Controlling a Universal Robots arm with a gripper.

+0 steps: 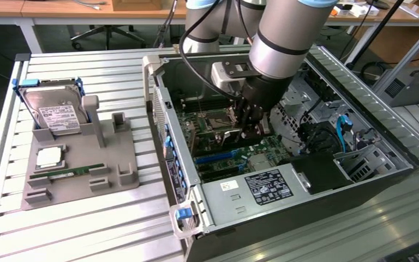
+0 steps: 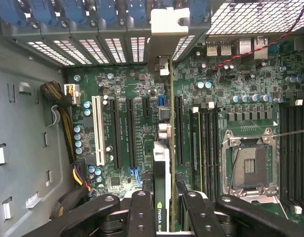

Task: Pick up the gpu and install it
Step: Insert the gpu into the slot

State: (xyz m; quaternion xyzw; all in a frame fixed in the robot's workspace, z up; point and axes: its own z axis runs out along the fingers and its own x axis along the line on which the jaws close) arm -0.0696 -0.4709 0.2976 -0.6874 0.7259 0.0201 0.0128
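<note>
My gripper [image 1: 252,124] reaches down into the open computer case [image 1: 195,180], over the motherboard [image 1: 217,128]. It is shut on the gpu [image 2: 162,163], which I see edge-on in the wrist view between my two black fingers [image 2: 142,212]. The card bears an NVIDIA label, and its silver bracket [image 2: 168,22] points at the slot openings in the case's rear wall. The card runs parallel to the long black expansion slots [image 2: 179,128]. I cannot tell whether its lower edge touches a slot. In the exterior view the gpu [image 1: 228,146] is a dark strip below my fingers.
A grey parts holder [image 1: 115,164] beside the case carries a hard drive [image 1: 53,112], a green RAM stick [image 1: 67,173] and a small silver chip [image 1: 49,157]. Inside the case are the CPU socket [image 2: 248,165], blue slot latches [image 2: 68,12] and a cable bundle [image 2: 68,118].
</note>
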